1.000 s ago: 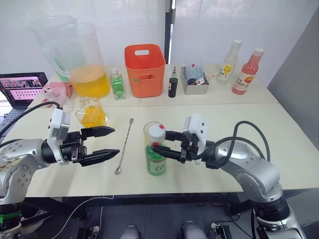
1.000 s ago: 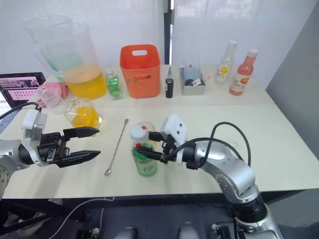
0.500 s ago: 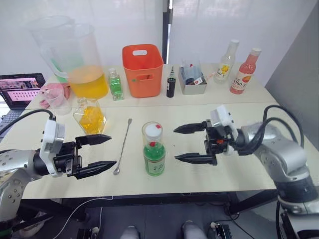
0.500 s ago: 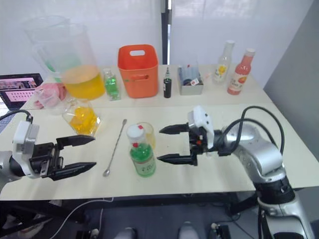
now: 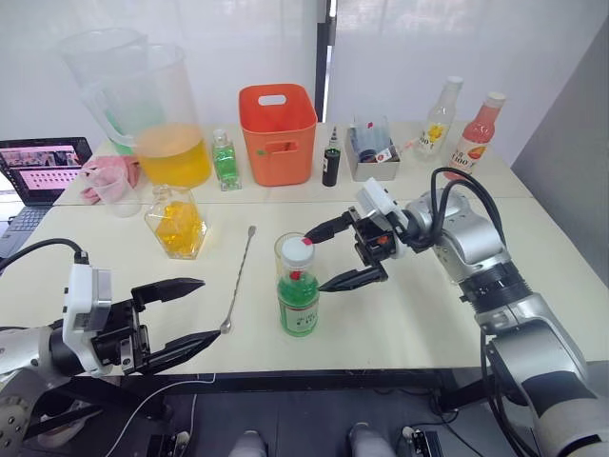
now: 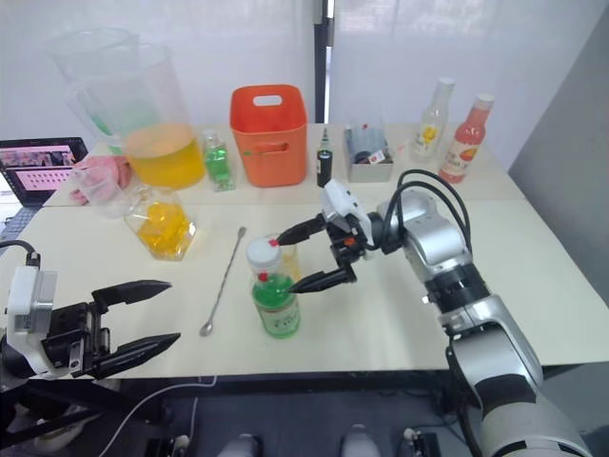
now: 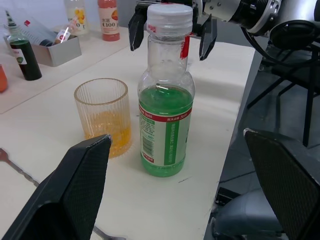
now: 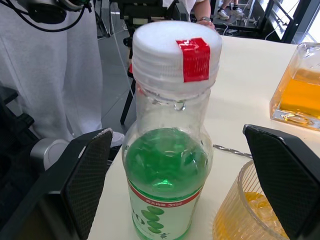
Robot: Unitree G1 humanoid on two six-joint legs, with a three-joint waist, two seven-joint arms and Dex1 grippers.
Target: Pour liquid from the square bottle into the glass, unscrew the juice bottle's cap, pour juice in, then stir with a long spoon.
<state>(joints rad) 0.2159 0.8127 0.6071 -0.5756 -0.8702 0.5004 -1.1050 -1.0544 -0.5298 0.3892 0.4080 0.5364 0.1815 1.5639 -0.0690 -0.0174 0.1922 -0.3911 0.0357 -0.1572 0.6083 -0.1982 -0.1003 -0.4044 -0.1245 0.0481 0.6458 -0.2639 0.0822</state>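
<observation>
My right hand (image 5: 328, 257): one, fingers spread wide, holding nothing, tips just at 3 o'clock of the juice bottle (image 5: 298, 297). One bottle, upright, one cap (image 5: 298, 250) on. One glass (image 7: 104, 116) touching behind it at 12, orange liquid inside. One long spoon (image 5: 237, 277) flat at 9. My left hand (image 5: 181, 315): one, wide open, empty, at the counter (image 5: 419, 314) front edge, 8 o'clock.

juice bottle (image 5: 299, 297): upright on counter (image 5: 428, 314), near front edge
glass (image 7: 104, 116): just behind juice bottle
long spoon (image 5: 237, 279): flat, left of juice bottle
cap (image 5: 300, 251): on juice bottle
</observation>
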